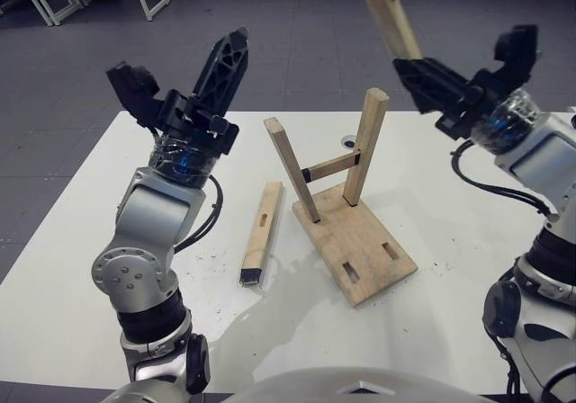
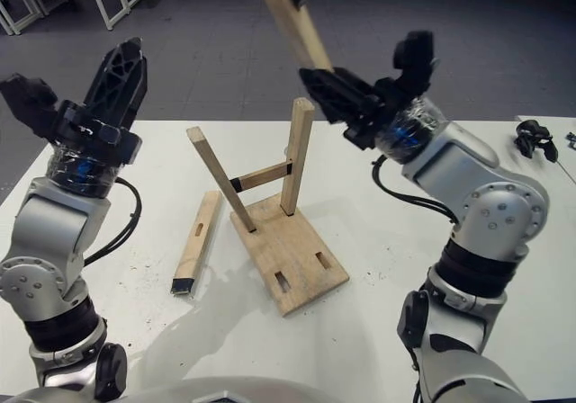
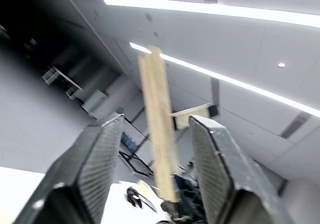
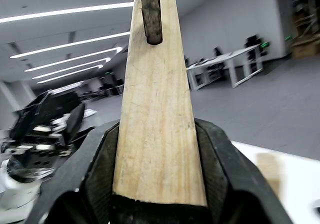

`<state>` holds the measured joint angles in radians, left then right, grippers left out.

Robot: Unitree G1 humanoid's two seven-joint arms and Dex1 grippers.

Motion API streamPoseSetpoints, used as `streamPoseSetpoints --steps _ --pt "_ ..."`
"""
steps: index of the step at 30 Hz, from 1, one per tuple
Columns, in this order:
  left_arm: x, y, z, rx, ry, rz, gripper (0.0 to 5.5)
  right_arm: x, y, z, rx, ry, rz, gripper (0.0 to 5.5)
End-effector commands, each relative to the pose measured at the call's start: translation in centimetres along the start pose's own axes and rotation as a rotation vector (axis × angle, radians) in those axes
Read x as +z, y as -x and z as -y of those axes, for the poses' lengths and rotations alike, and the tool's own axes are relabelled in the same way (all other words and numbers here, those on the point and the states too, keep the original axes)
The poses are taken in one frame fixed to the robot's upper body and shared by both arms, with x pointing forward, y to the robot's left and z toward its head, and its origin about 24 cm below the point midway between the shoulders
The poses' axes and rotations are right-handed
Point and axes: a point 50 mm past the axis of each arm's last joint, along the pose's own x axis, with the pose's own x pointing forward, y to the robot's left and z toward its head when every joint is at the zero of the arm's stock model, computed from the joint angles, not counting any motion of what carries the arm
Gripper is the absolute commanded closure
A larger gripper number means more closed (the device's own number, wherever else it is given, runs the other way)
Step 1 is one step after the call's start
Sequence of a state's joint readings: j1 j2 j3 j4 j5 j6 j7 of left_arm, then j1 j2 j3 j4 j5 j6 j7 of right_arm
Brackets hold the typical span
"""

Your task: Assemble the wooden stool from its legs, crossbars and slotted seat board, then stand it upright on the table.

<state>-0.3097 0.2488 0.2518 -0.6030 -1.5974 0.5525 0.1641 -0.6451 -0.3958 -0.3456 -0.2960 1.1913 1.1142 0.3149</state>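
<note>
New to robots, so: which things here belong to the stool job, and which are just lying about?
Job: pale slotted wooden seat board; two wooden legs standing in it; wooden crossbar joining them; loose slotted wooden leg lying flat; wooden leg in right end effector.
Lying about: small black object at white table's right edge.

Loose leg (image 1: 261,235) on table (image 1: 90,223), left of board (image 1: 360,250)

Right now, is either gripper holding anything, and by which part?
The right gripper clamps a slotted wooden leg by its lower end. The left gripper is open and empty.
</note>
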Motion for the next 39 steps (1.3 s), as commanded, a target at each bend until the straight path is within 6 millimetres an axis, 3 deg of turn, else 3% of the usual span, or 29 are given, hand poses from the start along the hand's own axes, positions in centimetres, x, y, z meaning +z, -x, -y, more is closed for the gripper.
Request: streamPoseSetpoints --steps 1,8,13,18,23,31,39 --pt "-0.7 -0.4 0.7 -0.022 0.018 -0.083 3.22 -1.0 -1.6 -1.4 0.168 -0.073 -0.067 3.47" --pt "-2.2 0.5 -0.9 0.022 0.035 -0.218 3.22 -2.7 -2.1 -2.4 0.288 -0.182 -0.109 3.47" --pt "-2.5 0.8 -0.5 -0.036 0.121 -0.244 3.22 -3.2 -2.0 -3.3 0.359 -0.214 -0.14 3.47" --pt "-2.3 1.5 0.6 -0.155 0.175 -0.298 2.5 -2.8 -1.8 -3.4 0.405 -0.321 -0.102 3.47" --pt "-2.1 1.9 0.3 -0.188 0.198 -0.333 1.71 -3.0 -1.3 -3.3 0.451 -0.42 -0.133 3.47" --pt "-2.7 1.5 0.1 -0.219 0.253 -0.417 1.69 -4.3 -0.8 -3.9 0.452 -0.385 -0.238 3.47" --pt "-2.0 1.0 0.2 -0.293 0.256 -0.442 1.69 -5.6 0.1 -3.3 0.447 -0.378 -0.335 3.47"
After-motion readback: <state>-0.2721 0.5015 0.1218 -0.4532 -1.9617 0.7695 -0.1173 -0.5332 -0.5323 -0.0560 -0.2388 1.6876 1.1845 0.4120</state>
